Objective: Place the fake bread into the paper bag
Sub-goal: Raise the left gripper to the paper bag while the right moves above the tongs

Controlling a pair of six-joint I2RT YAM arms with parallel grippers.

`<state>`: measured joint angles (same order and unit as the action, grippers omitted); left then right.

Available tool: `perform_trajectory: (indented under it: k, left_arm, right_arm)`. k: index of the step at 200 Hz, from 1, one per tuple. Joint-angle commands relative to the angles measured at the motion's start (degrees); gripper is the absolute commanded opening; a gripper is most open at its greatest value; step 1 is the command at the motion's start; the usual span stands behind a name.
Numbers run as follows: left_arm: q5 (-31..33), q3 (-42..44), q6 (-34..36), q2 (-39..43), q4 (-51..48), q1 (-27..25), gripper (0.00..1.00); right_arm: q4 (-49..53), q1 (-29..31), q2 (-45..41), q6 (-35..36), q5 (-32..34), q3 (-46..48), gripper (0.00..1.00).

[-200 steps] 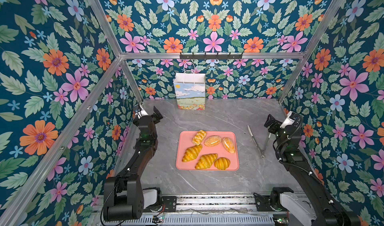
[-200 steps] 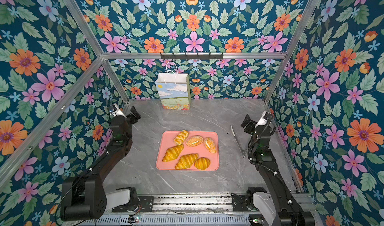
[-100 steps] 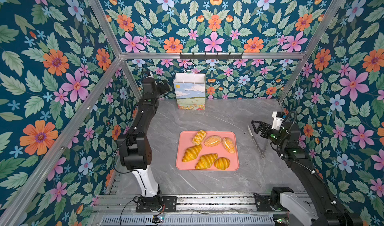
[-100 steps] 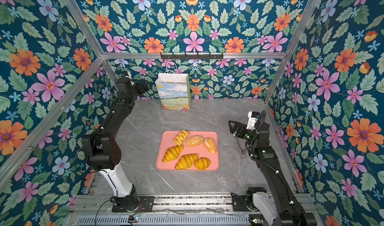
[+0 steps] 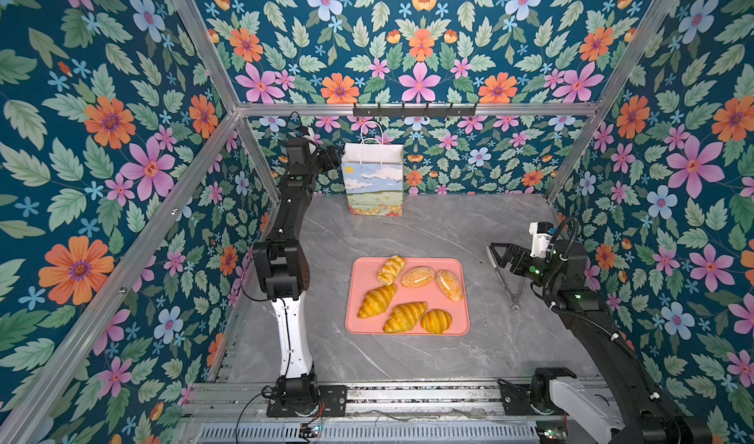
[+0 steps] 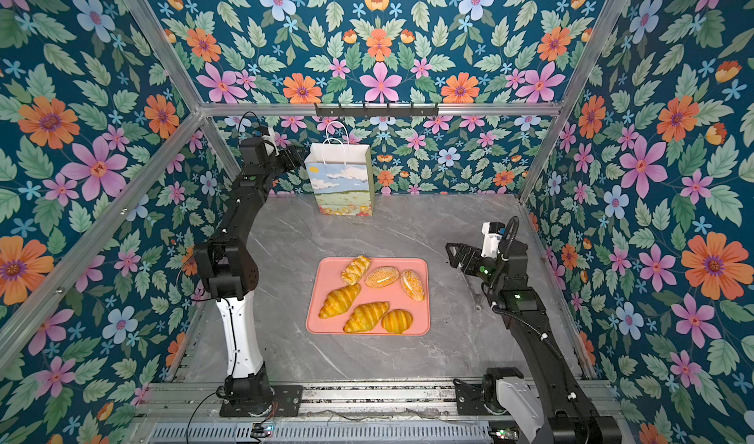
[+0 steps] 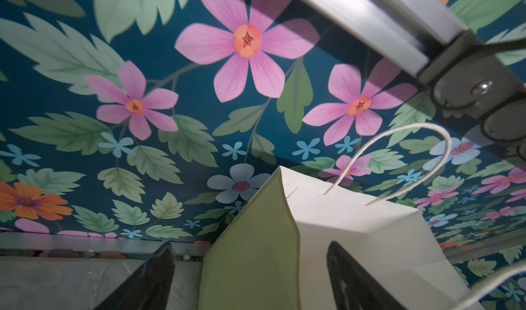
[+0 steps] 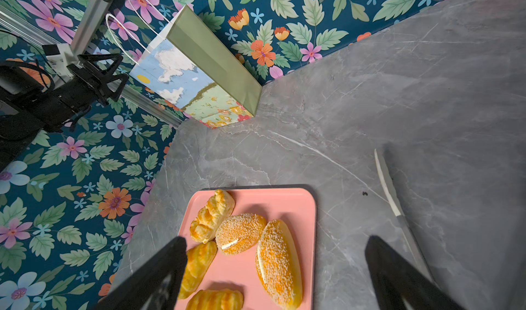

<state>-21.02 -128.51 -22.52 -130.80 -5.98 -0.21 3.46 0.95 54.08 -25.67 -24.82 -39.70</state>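
Note:
The fake bread lies on a pink tray [image 5: 363, 270] mid-table: a braided piece [image 5: 391, 269], two speckled buns [image 5: 417, 276], two croissants [image 5: 377, 300] and a striped bun [image 5: 435, 321]. The paper bag [image 5: 373, 181] [image 6: 342, 181] stands upright against the back wall. My left gripper [image 5: 332, 158] [image 7: 250, 248] is raised at the bag's upper left corner. It is open, and the bag's green side panel [image 7: 256, 251] lies between its jaws. My right gripper [image 5: 495, 256] [image 8: 276, 241] hovers open just right of the tray, holding nothing.
Metal tongs [image 5: 506, 283] [image 8: 390, 186] lie on the grey table right of the tray, under my right arm. A black hook rail [image 5: 414, 109] hangs on the back wall above the bag. Floral walls close in on three sides.
My left arm rose from low on the left and reached the bag's top corner, its jaws narrowing a little. My right gripper swung down and left toward the tray.

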Motion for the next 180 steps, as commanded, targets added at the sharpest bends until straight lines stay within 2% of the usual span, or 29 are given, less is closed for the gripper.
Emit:
perform_trajectory:
  k: [1,86,151,180]
  left_arm:
    - [-3.49,-1.58,-0.44,-1.45,0.91,0.12,0.79]
    - [-5.85,-2.53,1.08,-2.71,-0.43,-0.41,0.60]
    - [-7.56,-2.45,3.21,-1.23,-3.14,-1.29,0.58]
    - [-6.55,-2.50,3.82,-1.02,-4.12,-1.29,0.48]
  right_arm:
    - [-0.71,-0.04,0.31,0.08,0.21,-0.51,0.98]
    - [-0.17,-0.01,1.37,0.06,0.91,-0.29,0.98]
    - [0.62,-0.02,2.34,0.02,1.66,-0.37,0.97]
    - [0.88,0.04,2.79,-0.06,1.79,-0.41,0.97]
